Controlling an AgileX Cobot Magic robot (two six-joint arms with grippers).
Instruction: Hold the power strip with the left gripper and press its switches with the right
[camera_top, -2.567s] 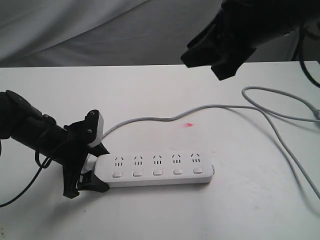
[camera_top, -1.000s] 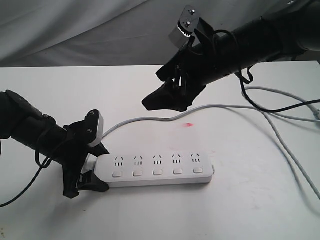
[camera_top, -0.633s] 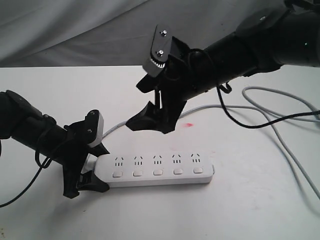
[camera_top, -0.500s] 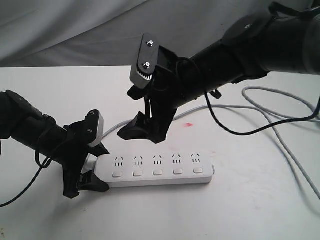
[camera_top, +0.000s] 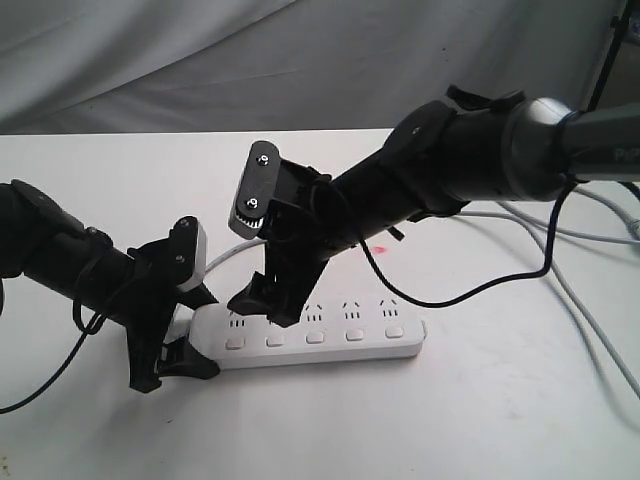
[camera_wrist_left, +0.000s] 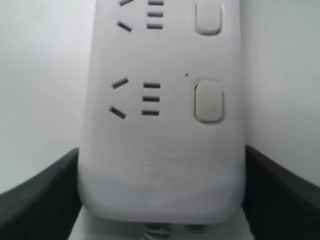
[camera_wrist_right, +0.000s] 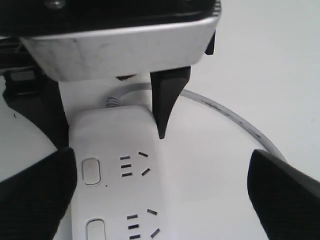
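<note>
Grey cloth is hung behind a white desk. At the left, the left gripper is shown with its fingers clamped on the rounded left end of the power strip, which lies flat at mid-desk. Its switches are ranged in a row below the sockets. Over the leftmost switch the right gripper is held, fingers spread apart; contact cannot be judged. A grey cord is trailed away rightward.
</note>
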